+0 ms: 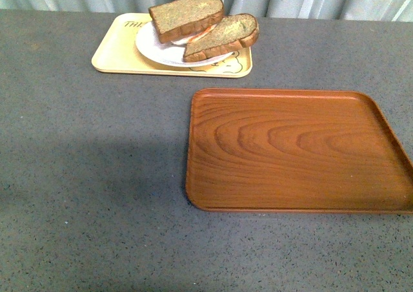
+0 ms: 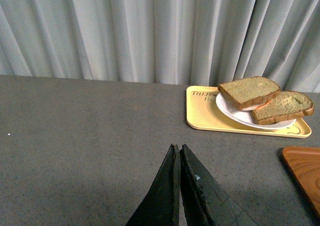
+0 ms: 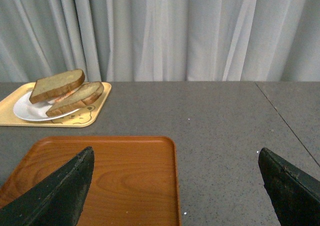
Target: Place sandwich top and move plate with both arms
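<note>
My black left gripper (image 2: 178, 153) is pinched closed on nothing, and my black right gripper (image 3: 177, 186) is spread wide above the brown wooden tray (image 1: 297, 150). The thick square brown bread top (image 1: 186, 16) leans on the white round plate (image 1: 155, 46), which sits on the yellow bear tray (image 1: 113, 53) far back.

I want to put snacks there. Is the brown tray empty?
Empty. The brown tray shows only bare wood grain; the bread sits on the plate.

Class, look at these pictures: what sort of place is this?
Probably a staged test tabletop, not a real kitchen: a grey table, a plain curtain behind, and only two trays and a sandwich plate.
</note>
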Controlling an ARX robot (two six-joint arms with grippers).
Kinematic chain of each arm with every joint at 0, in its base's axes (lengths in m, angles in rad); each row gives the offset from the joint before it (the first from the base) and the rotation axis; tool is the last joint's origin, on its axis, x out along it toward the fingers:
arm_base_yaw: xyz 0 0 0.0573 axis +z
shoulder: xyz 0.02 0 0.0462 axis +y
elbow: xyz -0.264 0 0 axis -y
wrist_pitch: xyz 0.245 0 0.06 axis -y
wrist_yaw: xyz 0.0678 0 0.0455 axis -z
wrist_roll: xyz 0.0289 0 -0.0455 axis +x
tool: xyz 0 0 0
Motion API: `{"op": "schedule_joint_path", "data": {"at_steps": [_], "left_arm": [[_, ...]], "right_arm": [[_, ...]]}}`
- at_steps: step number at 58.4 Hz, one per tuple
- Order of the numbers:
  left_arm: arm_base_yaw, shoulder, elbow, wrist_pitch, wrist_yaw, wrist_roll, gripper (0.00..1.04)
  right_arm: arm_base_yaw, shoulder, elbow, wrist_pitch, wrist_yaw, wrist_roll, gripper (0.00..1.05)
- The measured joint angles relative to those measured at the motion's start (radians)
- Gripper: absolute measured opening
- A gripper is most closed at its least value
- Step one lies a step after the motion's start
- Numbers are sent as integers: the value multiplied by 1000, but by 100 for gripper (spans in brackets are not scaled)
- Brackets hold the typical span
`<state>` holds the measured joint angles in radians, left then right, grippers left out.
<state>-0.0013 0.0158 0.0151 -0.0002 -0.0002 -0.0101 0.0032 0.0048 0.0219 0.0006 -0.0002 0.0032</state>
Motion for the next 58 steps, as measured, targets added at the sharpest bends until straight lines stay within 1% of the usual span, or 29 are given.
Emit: {"op": "schedule_joint_path", "data": {"at_steps": [2, 4, 8, 11, 14, 17, 20, 21, 28, 29, 33, 58], "left_arm": [[0, 0, 0, 0, 0, 0, 6], [0, 0, 0, 0, 0, 0, 13], [0, 0, 0, 0, 0, 0, 23], [0, 0, 0, 0, 0, 0, 38], [0, 0, 0, 0, 0, 0, 48], [0, 0, 0, 0, 0, 0, 63], [0, 0, 0, 0, 0, 0, 73], [0, 0, 0, 0, 0, 0, 75], [0, 0, 0, 0, 0, 0, 96], [0, 0, 0, 0, 0, 1, 97], [0, 0, 0, 0, 0, 2, 95], [0, 0, 0, 0, 0, 2, 96]], "right_arm": [[0, 0, 0, 0, 0, 0, 96], [0, 0, 0, 0, 0, 0, 96], [0, 0, 0, 0, 0, 0, 96], [0, 0, 0, 0, 0, 0, 96], [0, 0, 0, 0, 0, 0, 96], [0, 0, 0, 0, 0, 0, 96], [0, 0, 0, 0, 0, 0, 96], [0, 0, 0, 0, 0, 0, 96], [0, 0, 0, 0, 0, 0, 96], [0, 0, 0, 0, 0, 0, 96], [0, 0, 0, 0, 0, 0, 96], [0, 0, 0, 0, 0, 0, 96]]}}
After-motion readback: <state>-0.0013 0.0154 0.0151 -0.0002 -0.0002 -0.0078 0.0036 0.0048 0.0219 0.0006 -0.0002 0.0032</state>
